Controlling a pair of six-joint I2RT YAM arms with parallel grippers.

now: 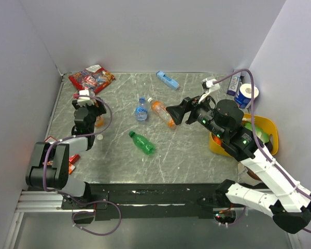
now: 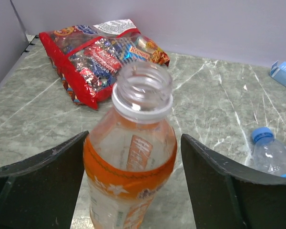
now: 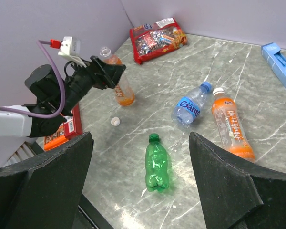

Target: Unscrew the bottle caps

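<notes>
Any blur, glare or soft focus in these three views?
Top external: even light, soft shadows, sharp throughout. Left wrist: the uncapped orange bottle is in focus, the left gripper's fingers dark and soft. Right wrist: the right gripper's fingers are dark and featureless; the green bottle is crisp.

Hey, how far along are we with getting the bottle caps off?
One done: the upright orange bottle stands capless inside the open left gripper, and a white cap lies loose nearby. Nothing is in hand; the right gripper hovers open. Left: the clear bottle, lying orange bottle and green bottle, all capped.
</notes>
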